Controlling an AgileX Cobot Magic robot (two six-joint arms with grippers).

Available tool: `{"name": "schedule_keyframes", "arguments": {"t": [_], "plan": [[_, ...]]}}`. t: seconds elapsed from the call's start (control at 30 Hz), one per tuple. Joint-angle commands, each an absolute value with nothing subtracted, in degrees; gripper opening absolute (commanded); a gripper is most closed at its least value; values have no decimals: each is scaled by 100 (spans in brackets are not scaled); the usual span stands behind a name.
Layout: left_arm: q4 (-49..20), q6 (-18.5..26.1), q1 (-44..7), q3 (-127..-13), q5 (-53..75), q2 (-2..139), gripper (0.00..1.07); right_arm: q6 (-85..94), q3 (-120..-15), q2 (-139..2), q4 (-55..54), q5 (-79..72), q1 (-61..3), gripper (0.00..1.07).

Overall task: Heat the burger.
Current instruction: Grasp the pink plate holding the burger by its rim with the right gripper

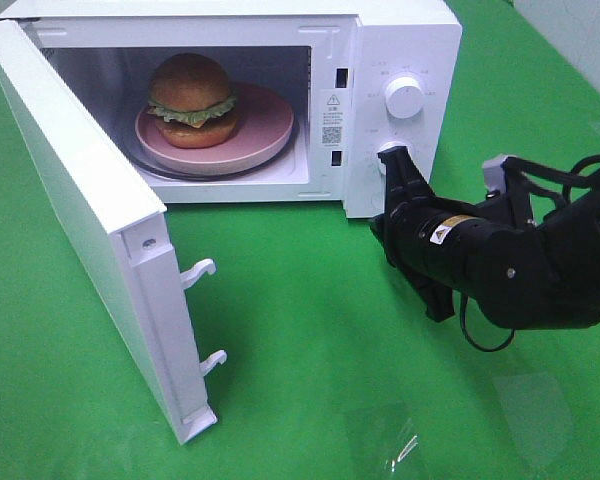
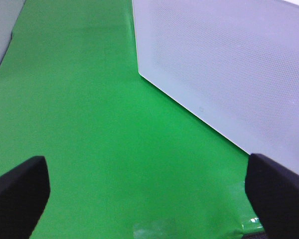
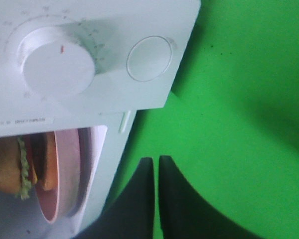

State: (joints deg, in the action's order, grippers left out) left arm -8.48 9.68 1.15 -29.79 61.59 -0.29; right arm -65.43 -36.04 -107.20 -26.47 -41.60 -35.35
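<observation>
Burger: upper middle of the exterior view, on a pink plate inside the microwave; door wide open.
Handling: probably light and soft, with layers prone to slide; better moved by the plate rim.
Right end effector: closed, empty, tips at the lower knob; contact unclear.
Left end effector: open, empty, above the bench.
Hidden: burger's back; left arm outside the exterior view.
</observation>
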Motion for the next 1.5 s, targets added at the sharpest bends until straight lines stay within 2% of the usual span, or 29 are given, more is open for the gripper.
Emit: {"name": "schedule_keyframes", "arguments": {"t": [0.03, 0.73, 0.93, 1.07, 1.2, 1.5], "plan": [[-859, 940, 126, -2962, 6136, -63, 100, -4996, -3581, -10164, -2550, -3289, -3547, 5], [-859, 940, 126, -2962, 6136, -63, 100, 481, -3592, -8543, -2550, -785, -3529, 8], [-859, 940, 126, -2962, 6136, -63, 100, 1329, -3644, -8348, -2406, -189, -3529, 9], [-859, 940, 126, -2962, 6136, -63, 100, 1673, -3965, -8331, -1937, 705, -3529, 9], [-859, 940, 126, -2962, 6136, -63, 100, 1702, -4515, -8331, -762, 2000, -3529, 9], [-859, 940, 126, -2962, 6136, -63, 100, 1805, -5277, -8331, 854, 3380, -3529, 9]]}}
